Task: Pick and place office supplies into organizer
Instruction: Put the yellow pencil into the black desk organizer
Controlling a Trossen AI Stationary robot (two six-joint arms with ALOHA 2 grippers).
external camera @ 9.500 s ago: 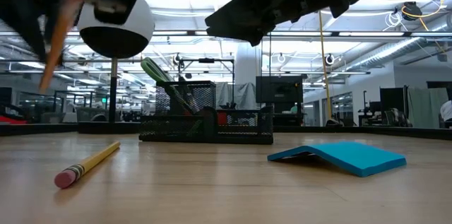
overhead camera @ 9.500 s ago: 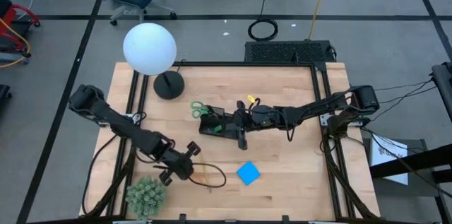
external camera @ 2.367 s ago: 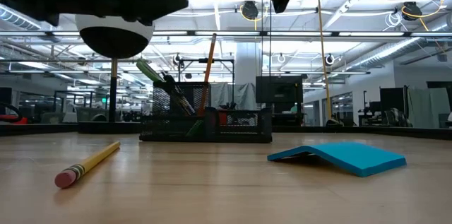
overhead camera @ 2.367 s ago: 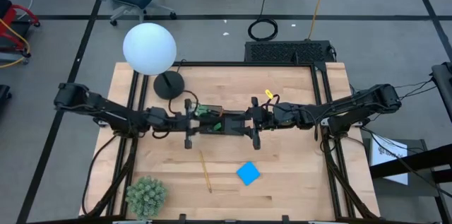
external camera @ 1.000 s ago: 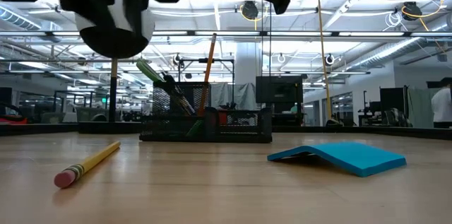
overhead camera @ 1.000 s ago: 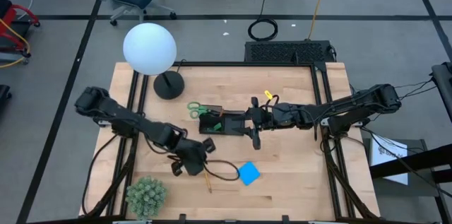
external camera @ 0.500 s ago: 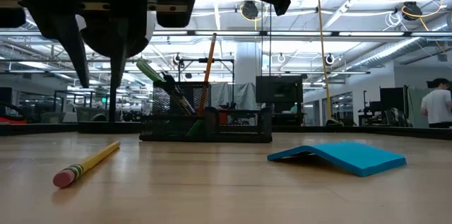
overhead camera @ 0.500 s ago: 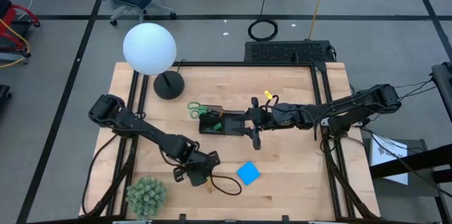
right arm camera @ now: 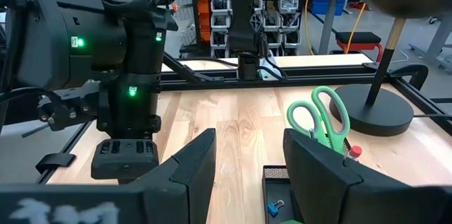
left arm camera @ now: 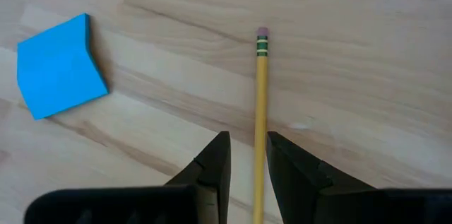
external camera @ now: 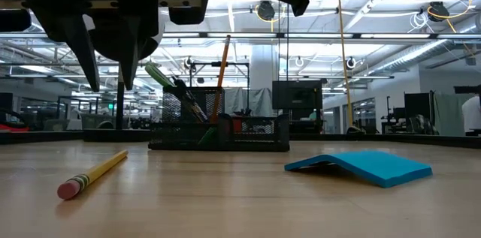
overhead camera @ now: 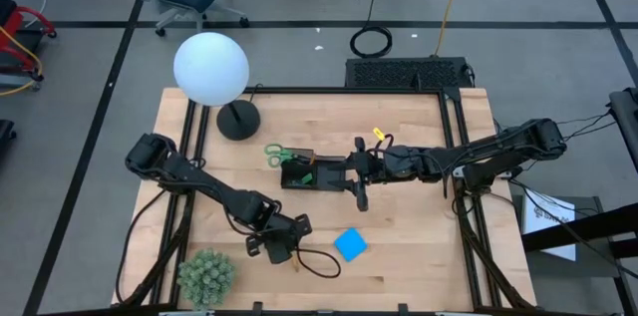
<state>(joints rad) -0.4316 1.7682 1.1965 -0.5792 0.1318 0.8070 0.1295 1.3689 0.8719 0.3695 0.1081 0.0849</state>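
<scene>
Bright overhead light; low view backlit, pincers possibly just silhouettes.

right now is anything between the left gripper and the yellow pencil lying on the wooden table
Nothing visible. The left gripper hangs open above the yellow pencil, its fingers straddling the shaft; only bare wooden table surrounds it.

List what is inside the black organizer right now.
In the organizer: green-handled scissors, an upright orange pencil and a green piece. The mesh walls and right gripper hide the rest of its compartments.
</scene>
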